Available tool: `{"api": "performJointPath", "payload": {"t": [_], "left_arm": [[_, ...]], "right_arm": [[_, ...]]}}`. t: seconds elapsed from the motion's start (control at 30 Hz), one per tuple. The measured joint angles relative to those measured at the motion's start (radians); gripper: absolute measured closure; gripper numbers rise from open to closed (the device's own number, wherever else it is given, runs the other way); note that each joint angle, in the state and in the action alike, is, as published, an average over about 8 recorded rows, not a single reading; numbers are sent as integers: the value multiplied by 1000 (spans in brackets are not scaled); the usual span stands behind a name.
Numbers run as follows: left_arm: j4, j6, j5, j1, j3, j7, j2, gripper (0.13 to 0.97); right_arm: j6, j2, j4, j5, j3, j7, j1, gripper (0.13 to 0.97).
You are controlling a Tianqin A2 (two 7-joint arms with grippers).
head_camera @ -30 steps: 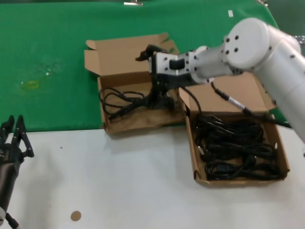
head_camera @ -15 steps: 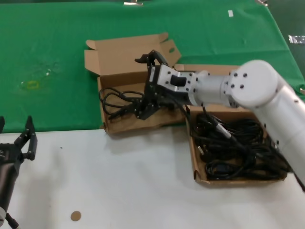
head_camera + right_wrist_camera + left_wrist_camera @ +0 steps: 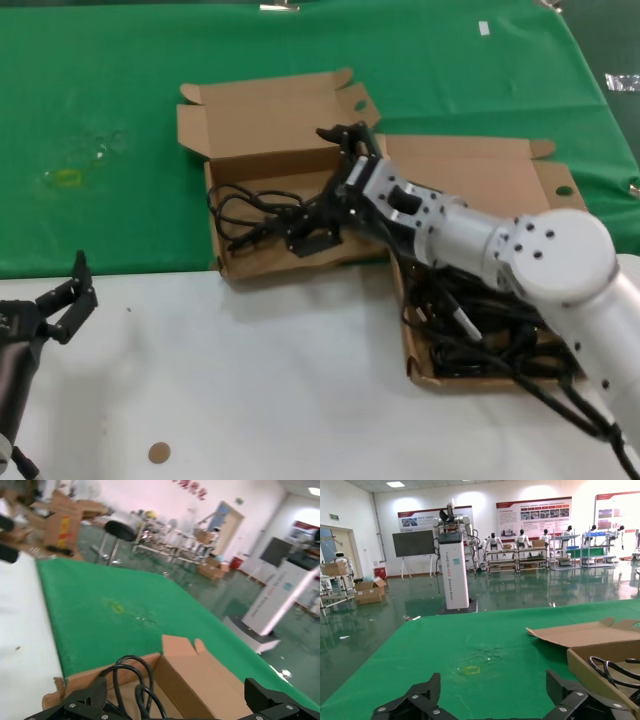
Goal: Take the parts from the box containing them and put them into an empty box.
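- There are 2 brown boxes on the desk, side by side and touching at a corner, both with their lids folded back onto the green cloth.
- The smaller box, the one with the wavy front wall, holds 1 black cable.
- That cable lies in loose loops at the left end of the smaller box. Its long way runs across the box, from the loops on the left toward the right, where its right end meets the right gripper.
- The bigger box sits to the right. It holds a pile of black cables, too tangled to count.
- The right gripper is above the smaller box, near its middle.
- Its fingers are spread apart. The cable's right end is just beside them. I cannot tell if it touches them.
- In the right wrist view, the cable's loops curl between the 2 spread fingers.
- The left gripper is low at the left of the desk, well apart from both boxes, with its fingers spread apart and nothing between them.
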Motion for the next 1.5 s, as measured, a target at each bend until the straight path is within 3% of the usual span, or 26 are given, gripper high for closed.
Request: {"api": "performJointPath", "payload": {"t": [0.23,0.53,1.23,1.5], "left_arm": [[0,0,0,0,0,0,0,314],[0,0,0,0,0,0,0,188],[0,0,0,0,0,0,0,132],[0,0,0,0,0,0,0,132]], "right_arm": [[85,8,80,59,58,11,-113,129],[194,18,182,135,132,24,-258,129],[448,41,420,311,304,56,-595,129],[488,44,457,339,332,61,-649,129]]}}
